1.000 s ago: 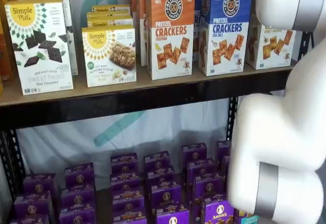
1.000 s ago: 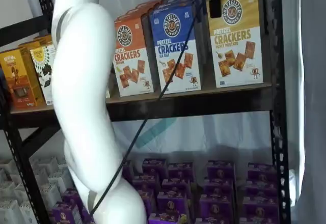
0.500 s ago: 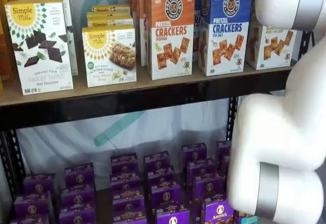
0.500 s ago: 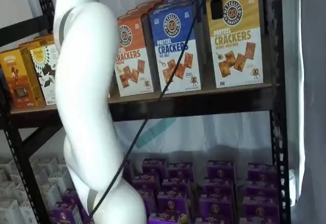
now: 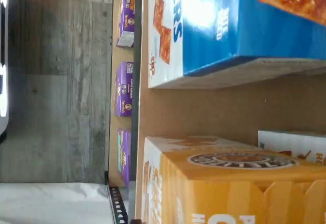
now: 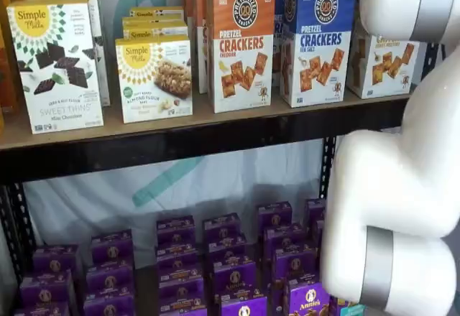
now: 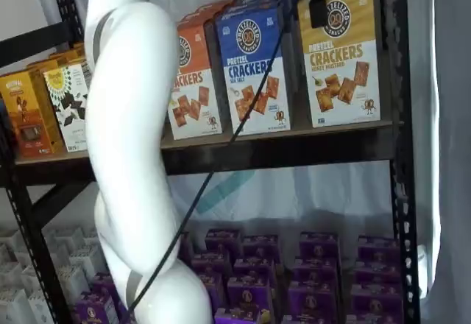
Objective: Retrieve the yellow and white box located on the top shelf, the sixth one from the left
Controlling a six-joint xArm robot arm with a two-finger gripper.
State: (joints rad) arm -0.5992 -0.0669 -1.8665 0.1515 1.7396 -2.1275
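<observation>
The yellow and white box stands upright at the right end of the top shelf, beside the blue-topped carton. In a shelf view the white arm covers part of the box. The wrist view looks down on the box's yellow top with its round dark logo and on the tan shelf board. Of my gripper only a black finger with a cable shows, hanging in front of the box's upper left corner. Its jaws stand wide with nothing in them.
An orange-topped carton and a blue-topped carton stand left of the target, with Simple Mills boxes further left. Purple boxes fill the lower level. A black upright rises close to the target's right. The white arm crosses the front.
The black finger has crept slightly right toward the yellow and white box. The white arm has shifted a little the same way. The boxes have not moved.
</observation>
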